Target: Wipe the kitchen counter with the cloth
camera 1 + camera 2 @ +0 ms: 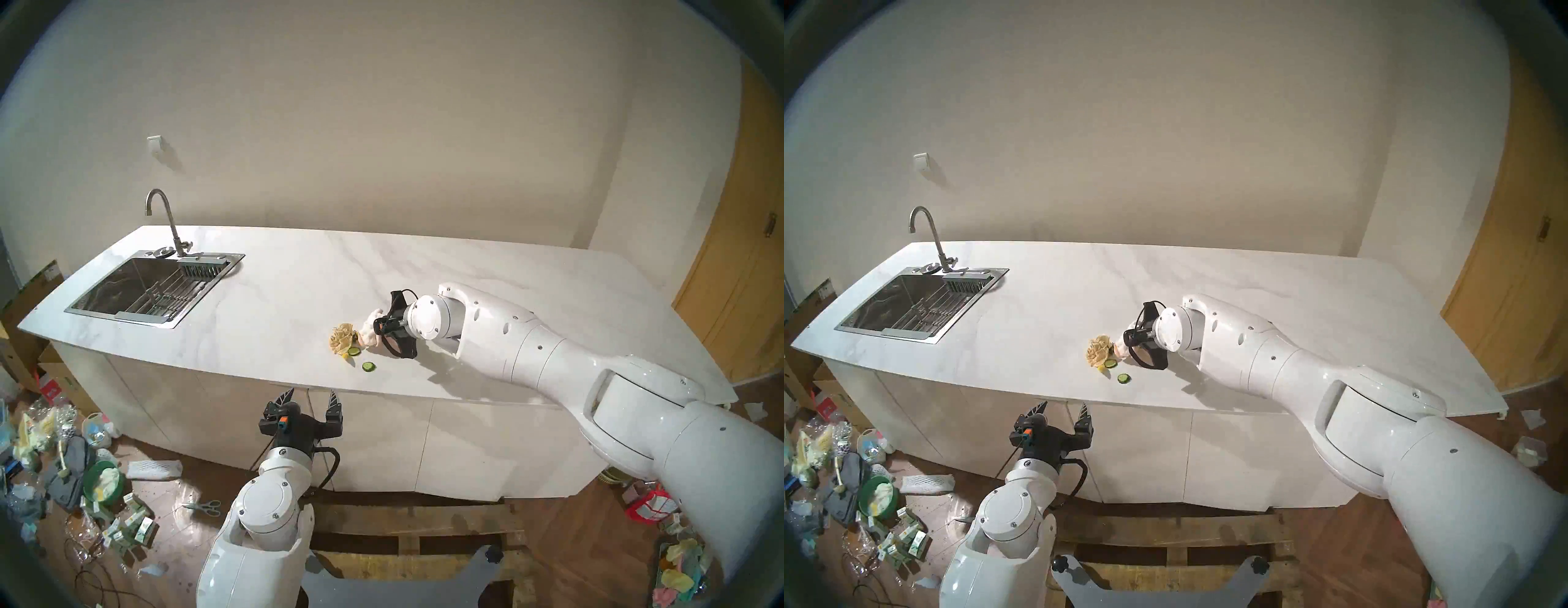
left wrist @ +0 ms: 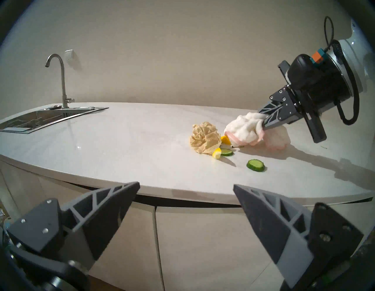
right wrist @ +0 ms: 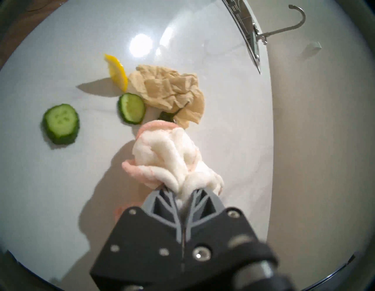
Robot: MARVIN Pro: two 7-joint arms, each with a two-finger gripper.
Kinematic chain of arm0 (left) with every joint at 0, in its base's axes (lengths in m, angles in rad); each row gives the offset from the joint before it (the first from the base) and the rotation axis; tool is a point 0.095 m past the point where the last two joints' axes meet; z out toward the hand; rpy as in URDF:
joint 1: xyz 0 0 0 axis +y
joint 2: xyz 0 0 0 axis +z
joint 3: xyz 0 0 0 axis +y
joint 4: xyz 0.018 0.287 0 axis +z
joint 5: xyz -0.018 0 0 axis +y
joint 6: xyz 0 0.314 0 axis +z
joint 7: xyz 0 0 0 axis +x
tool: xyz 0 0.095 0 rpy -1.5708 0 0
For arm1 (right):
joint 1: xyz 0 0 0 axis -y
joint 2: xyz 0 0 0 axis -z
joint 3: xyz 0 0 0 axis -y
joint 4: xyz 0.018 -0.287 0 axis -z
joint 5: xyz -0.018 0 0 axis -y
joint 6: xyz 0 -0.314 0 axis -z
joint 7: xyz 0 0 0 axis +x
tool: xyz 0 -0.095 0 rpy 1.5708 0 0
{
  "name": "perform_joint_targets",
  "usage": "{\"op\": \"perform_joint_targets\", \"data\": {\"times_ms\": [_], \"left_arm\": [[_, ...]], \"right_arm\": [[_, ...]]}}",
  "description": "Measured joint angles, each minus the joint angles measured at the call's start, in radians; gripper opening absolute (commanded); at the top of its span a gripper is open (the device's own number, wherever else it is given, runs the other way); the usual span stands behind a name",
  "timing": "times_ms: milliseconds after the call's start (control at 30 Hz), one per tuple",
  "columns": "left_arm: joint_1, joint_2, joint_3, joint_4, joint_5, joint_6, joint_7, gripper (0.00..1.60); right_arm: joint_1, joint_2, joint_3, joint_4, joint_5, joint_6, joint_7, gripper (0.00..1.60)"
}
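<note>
Right wrist view shows the right gripper (image 3: 183,195) with its grey ribbed fingers (image 3: 160,200) pressed together, pinching the soft white terry cloth with pale pink edging (image 3: 168,156). The cloth bunches out ahead of the fingertips and its lower folds appear to rest on the white marble-look surface (image 3: 50,193). Just beyond its front edge lies a crumpled tan-yellow paper wad (image 3: 168,89), seemingly touching or nearly so. A green cucumber slice (image 3: 132,107) sits beside the wad, a yellow lemon wedge (image 3: 117,71) past that, and a second cucumber slice (image 3: 60,123) lies apart, off to the side. So the debris lies straight along the line the fingers point, toward the steel sink (image 1: 144,293) end; any coming push would likely run that way, with the stray slice off the path.

In the left wrist view, a further lobe of cloth trails behind the fingers. The left gripper (image 1: 312,401) hovers off the surface's front edge, fingers spread and empty, farther from the cloth than the right.
</note>
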Motion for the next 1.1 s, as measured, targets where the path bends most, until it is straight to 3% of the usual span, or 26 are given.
{"op": "perform_joint_targets", "data": {"times_ms": [233,567,833,1100], "left_arm": [[0.0,0.0,0.0,0.0,0.0,0.0,0.0,1.6],[0.0,0.0,0.0,0.0,0.0,0.0,0.0,1.6],[0.0,0.0,0.0,0.0,0.0,0.0,0.0,1.6],[0.0,0.0,0.0,0.0,0.0,0.0,0.0,1.6]], "right_arm": [[0.011,0.031,0.022,-0.04,0.006,0.002,0.021,0.0],[-0.008,0.034,0.113,-0.024,0.007,-0.002,-0.128,0.0],[-0.027,-0.013,0.14,0.093,-0.034,-0.015,-0.239,0.0],[-0.025,-0.051,0.084,0.233,-0.049,-0.062,-0.181,0.0]]}}
